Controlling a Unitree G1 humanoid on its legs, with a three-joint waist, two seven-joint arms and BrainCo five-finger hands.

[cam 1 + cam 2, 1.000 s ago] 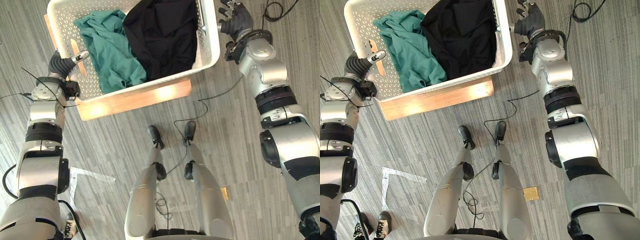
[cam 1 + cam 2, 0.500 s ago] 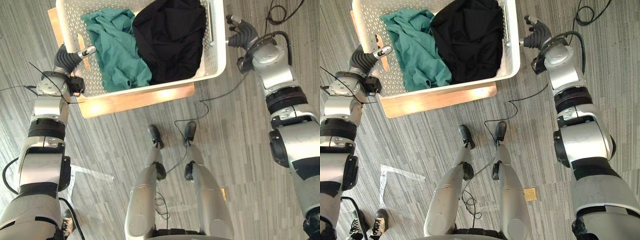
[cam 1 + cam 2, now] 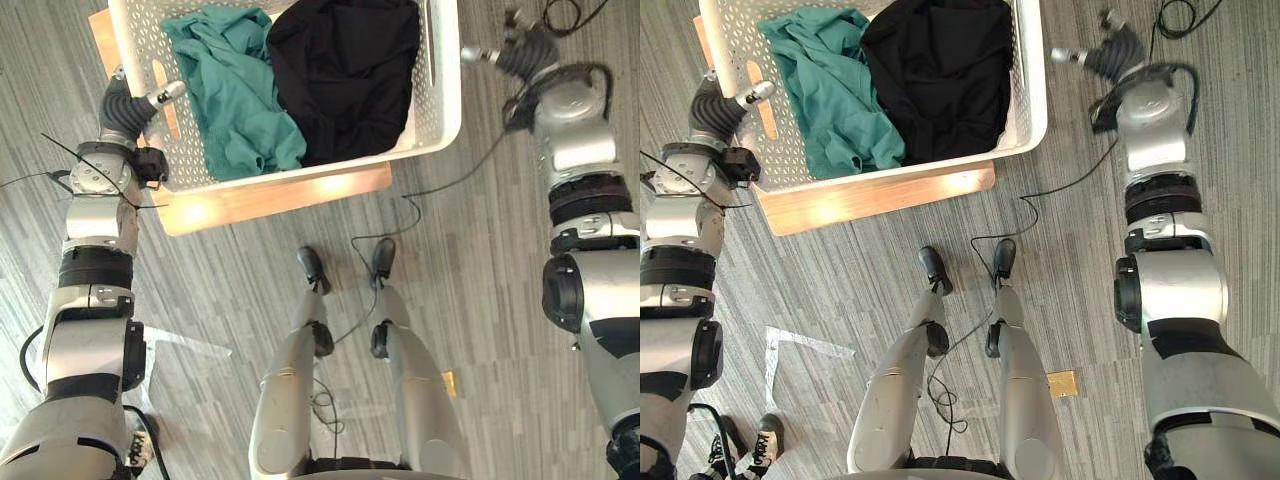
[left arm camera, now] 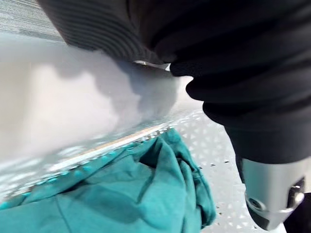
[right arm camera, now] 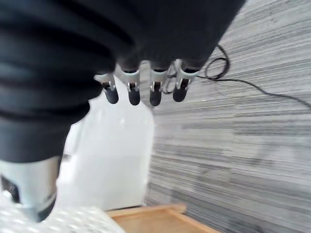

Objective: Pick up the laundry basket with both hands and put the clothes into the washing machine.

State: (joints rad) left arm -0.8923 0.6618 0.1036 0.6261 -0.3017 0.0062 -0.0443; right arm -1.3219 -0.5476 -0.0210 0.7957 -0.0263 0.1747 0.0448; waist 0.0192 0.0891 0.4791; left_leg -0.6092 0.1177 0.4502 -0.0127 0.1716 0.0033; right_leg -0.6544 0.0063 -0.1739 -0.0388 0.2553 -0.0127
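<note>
Two hands flank the white laundry basket [image 3: 447,90], which sits on a wooden table top. Left hand [image 3: 125,110]: set against the basket's left rim, thumb reaching over the rim to the inside; it is open, not gripping. Just past that thumb, inside the basket, lies a teal garment [image 3: 235,90], with a black garment [image 3: 345,70] touching it on the side toward the right hand. Right hand [image 3: 528,52]: beside the basket's right wall, apart from it, fingers [image 5: 131,92] straight, holding nothing.
</note>
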